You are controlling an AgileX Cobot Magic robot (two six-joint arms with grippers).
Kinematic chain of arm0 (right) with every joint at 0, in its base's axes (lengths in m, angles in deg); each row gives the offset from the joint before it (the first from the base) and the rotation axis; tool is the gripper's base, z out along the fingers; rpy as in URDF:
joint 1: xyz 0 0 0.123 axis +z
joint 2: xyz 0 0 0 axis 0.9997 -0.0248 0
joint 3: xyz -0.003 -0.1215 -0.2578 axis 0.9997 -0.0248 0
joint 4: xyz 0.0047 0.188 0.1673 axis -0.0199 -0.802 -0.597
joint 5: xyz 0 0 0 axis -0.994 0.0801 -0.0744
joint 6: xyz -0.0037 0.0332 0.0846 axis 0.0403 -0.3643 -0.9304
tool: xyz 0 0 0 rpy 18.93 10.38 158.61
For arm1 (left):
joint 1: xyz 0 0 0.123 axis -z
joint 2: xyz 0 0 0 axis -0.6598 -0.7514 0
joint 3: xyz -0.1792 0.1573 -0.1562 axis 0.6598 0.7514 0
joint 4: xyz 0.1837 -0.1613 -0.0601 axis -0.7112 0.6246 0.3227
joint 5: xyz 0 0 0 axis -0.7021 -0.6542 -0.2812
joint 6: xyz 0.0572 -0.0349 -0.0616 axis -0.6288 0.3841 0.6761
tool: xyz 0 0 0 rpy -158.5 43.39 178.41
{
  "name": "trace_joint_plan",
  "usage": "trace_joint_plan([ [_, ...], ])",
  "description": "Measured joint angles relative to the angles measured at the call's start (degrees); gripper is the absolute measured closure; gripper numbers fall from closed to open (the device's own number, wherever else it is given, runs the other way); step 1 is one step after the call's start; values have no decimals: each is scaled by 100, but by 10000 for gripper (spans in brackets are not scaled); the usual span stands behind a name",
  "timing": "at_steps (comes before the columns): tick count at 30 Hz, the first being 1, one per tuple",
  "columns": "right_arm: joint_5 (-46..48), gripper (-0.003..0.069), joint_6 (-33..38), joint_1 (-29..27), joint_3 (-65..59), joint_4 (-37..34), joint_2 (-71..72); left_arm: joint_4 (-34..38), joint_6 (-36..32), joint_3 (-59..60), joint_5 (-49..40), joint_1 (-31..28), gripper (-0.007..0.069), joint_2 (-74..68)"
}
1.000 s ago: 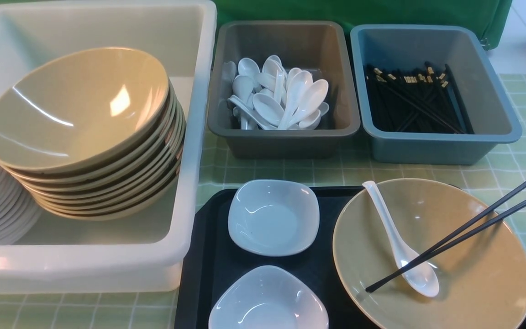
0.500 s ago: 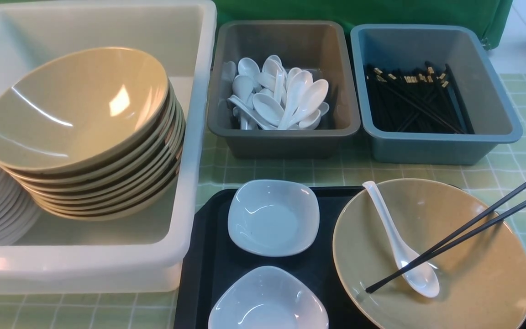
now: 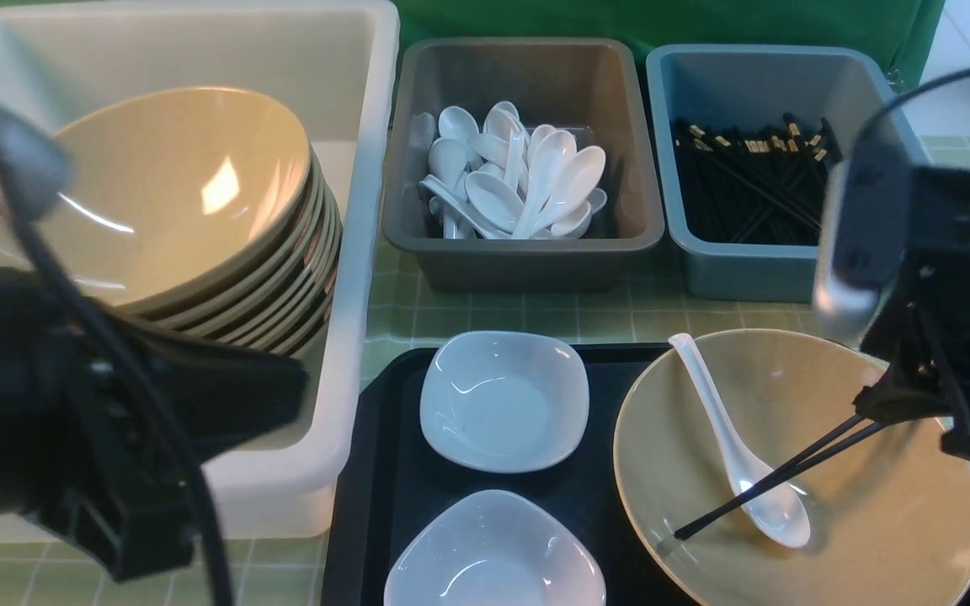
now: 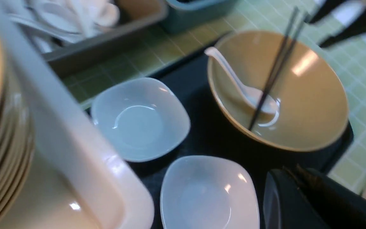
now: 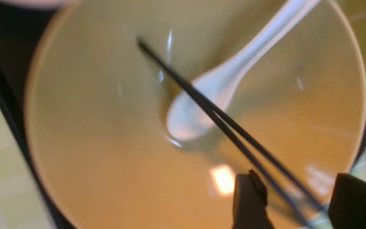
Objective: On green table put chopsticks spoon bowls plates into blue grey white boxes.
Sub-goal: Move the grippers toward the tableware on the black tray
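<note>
On the black tray, a tan bowl point(image 3: 872, 522) holds a white spoon point(image 3: 738, 446) and two black chopsticks point(image 3: 775, 478) lying across it. My right gripper point(image 3: 914, 425) hangs open over the bowl's right rim. In the right wrist view the chopsticks point(image 5: 233, 130) run between its fingers point(image 5: 249, 197) with a gap on each side. Two white plates point(image 3: 502, 400) point(image 3: 493, 551) lie on the tray's left half. My left gripper point(image 3: 291, 391) is shut and empty in front of the white box point(image 3: 371, 210), left of the plates. The left wrist view shows its fingertips point(image 4: 297, 178) pressed together.
The white box holds a stack of tan bowls point(image 3: 157, 194). The grey box point(image 3: 519, 246) is full of white spoons, and the blue box point(image 3: 754, 278) holds several black chopsticks. The black tray point(image 3: 384, 471) lies on the green table point(image 3: 620, 311).
Both arms have come into view. The left arm now covers the white box's front. The right gripper has come down over the chopsticks' upper ends and opened wider.
</note>
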Motion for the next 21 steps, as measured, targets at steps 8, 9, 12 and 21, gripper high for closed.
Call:
trace_joint_plan([
  [8,-193,272,1635,312,9,667,-663,441,-1018,-34,18,18,626,-53],
  [9,-225,264,1663,352,9,773,-710,441,-1026,-34,18,18,626,-53],
  [12,-212,244,1727,449,9,1142,-833,441,-1027,-34,18,18,626,-53],
  [21,-54,237,1735,542,9,1280,-1279,436,-1027,-34,39,18,626,-53],
])
